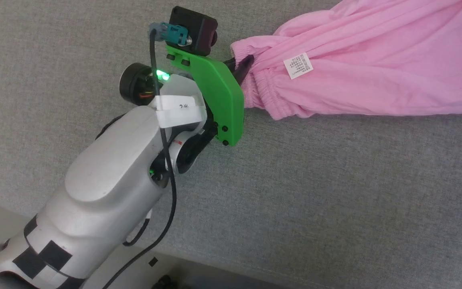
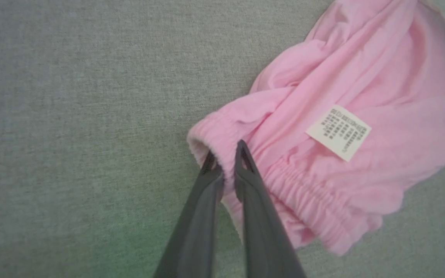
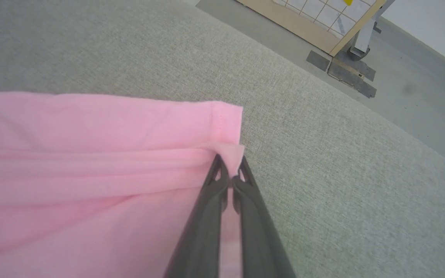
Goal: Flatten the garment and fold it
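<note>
Forearm [image 1: 106, 180] casing, pale silver, rises from the lower left of the head view across the grey fabric-covered worktop [image 1: 335, 200], ending in a green bracket [image 1: 219, 96] at upper centre. Past that bracket the left claw [image 1: 244, 66] meets the garment [image 1: 375, 60], a light-pink piece lying in the upper right of the frame and running off its right edge. In the left wrist view the two dark fingers [image 2: 253, 193] straddle the elastic band [image 2: 303, 193] at its leftmost bend, one finger outside the gathered edge and one over it, clenched on the pink cloth between them. A white label [image 2: 338, 132] with rows of small print lies flat on the fabric right of centre, just beyond the band. In the right wrist view the right claw [image 3: 230, 166] is clenched on a small peak of hem at the garment's corner near frame centre, with the cloth spreading in long folds to the left. Beyond the worktop's far edge, at upper right, lie a grey floor [image 3: 419, 96] and a wood-edged board [image 3: 315, 19].
</note>
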